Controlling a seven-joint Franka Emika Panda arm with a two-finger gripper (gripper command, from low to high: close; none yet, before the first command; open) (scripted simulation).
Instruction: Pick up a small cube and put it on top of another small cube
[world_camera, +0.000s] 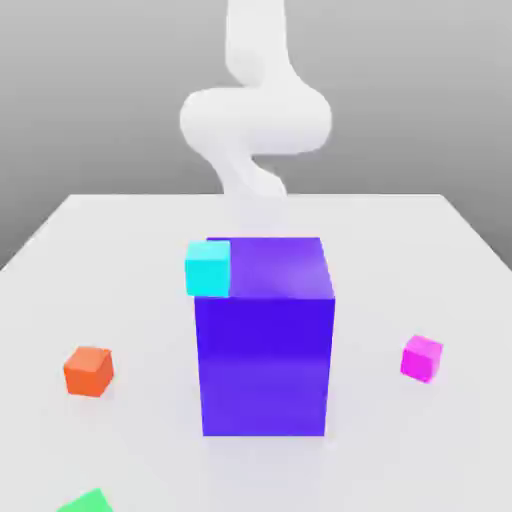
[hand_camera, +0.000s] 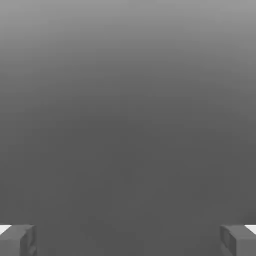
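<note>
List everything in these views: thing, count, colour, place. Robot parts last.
table: one, white, fills the lower scene
big block: one, blue-violet, table centre
cyan cube: one, cyan, at the big block's upper corner on the exterior view's left
orange cube: one, orange, on the table, exterior view's left
small cube: one, magenta-pink, on the table, exterior view's right
green object: one, green, cut off at the bottom edge
arm: one, white, behind the big block
gripper: one, grey fingers, open, holding nothing
</note>
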